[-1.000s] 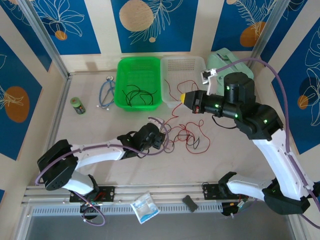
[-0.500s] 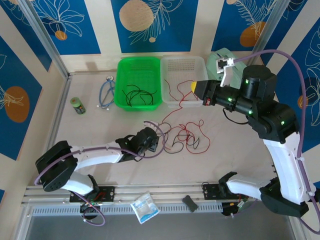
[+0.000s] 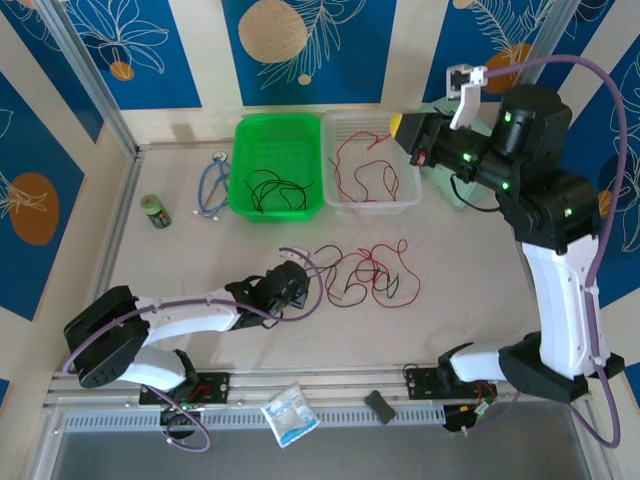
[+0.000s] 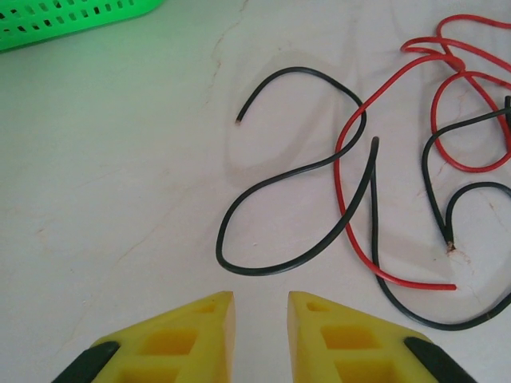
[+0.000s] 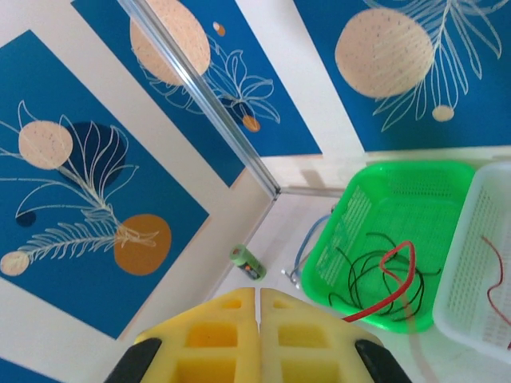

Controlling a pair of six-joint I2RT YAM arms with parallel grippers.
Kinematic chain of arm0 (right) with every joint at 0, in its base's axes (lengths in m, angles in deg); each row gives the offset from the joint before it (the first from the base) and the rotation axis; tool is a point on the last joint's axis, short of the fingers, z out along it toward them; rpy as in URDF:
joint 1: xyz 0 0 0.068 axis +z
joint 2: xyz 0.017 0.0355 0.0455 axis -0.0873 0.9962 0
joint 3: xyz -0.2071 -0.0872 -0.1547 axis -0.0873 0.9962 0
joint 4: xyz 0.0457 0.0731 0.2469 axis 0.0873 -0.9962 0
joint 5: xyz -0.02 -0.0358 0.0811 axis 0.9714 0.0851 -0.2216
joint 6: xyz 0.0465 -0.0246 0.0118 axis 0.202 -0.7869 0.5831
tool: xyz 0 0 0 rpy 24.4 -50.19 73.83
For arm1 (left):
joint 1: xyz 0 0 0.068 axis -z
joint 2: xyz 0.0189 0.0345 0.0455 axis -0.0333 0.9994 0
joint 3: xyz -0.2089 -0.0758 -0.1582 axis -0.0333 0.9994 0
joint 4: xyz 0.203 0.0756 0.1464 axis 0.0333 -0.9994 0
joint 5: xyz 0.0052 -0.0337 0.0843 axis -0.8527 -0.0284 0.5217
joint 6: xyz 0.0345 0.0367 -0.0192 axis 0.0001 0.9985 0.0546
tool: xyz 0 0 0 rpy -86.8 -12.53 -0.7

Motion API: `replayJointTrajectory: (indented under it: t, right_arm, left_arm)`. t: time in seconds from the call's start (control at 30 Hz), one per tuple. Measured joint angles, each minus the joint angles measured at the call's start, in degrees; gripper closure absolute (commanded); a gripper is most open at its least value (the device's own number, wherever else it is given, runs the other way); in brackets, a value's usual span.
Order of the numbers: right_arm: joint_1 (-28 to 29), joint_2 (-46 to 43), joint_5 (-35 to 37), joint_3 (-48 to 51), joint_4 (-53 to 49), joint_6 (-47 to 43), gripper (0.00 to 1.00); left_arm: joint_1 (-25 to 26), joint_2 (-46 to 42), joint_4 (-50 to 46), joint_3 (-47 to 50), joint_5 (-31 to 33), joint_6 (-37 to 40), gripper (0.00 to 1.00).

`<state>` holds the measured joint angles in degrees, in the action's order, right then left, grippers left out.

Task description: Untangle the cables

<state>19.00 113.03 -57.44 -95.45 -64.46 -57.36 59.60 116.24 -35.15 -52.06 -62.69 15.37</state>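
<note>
1 red wire (image 5: 399, 249) has been drawn clear of the tangle and carried to the far white basket (image 3: 325, 165), pinched in the fully closed right pincer (image 5: 258, 291). Remaining red and black cables (image 3: 365, 275) are left mid-counter (image 3: 480, 290), beside the narrowly parted, empty left pincer (image 4: 261, 299); less is left to be separated.

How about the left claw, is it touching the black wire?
Apart. The left wrist view shows bare table between the left claw and the black wire, at its nearest loop.
</note>
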Motion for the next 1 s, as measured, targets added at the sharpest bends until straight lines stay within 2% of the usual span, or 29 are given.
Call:
replayJointTrajectory:
  t: [0.27, 0.47, 0.67, 1.0]
  right_arm:
    - [-3.2, 10.9, -1.3, -9.7, 0.8, -1.5, 1.00]
    - [-6.6, 18.9, -1.2, -15.3, 1.0, -3.3, 1.00]
    - [-9.1, 25.7, -1.9, -17.2, 3.0, -3.8, 1.00]
    - [-9.7, 41.9, -0.7, -18.3, 4.5, -4.9, 1.00]
  left_arm:
    - [0.0, -1.2, -1.1, 0.7, 0.0, 0.0, 0.75]
    - [0.0, -4.9, -2.6, 1.5, -0.4, -0.5, 0.62]
    - [0.3, -11.9, -4.7, 3.2, -1.3, -1.0, 0.54]
    - [1.5, -22.5, -11.9, 3.8, -1.1, -1.6, 0.50]
